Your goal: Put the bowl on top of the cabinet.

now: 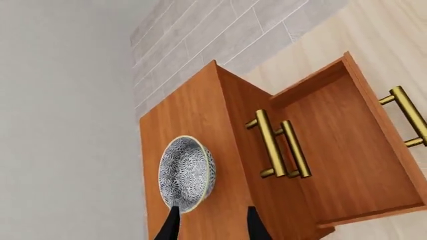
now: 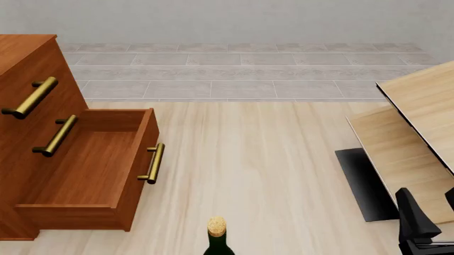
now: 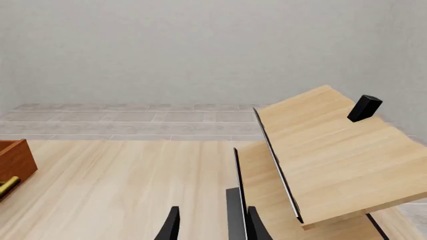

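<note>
Now the speckled bowl [image 1: 187, 173] sits on the flat top of the reddish-brown cabinet [image 1: 193, 105], and the left wrist view looks along that top. The left gripper [image 1: 212, 225] hovers just short of the bowl with its two dark fingertips [image 1: 171, 226] spread apart and nothing between them; one tip overlaps the bowl's rim in the picture, though I cannot tell whether it touches. Below the cabinet's top, one drawer [image 2: 92, 164] stands pulled out, its brass bar handle [image 2: 152, 163] facing the pale wood floor. In the front view, a dark bottle [image 2: 217, 239] with a cork top stands near the drawer's outer corner. Well away from the cabinet, the right gripper [image 3: 212, 225] hangs beside the light-wood furniture [image 3: 333, 150], its fingers apart and holding nothing
</note>
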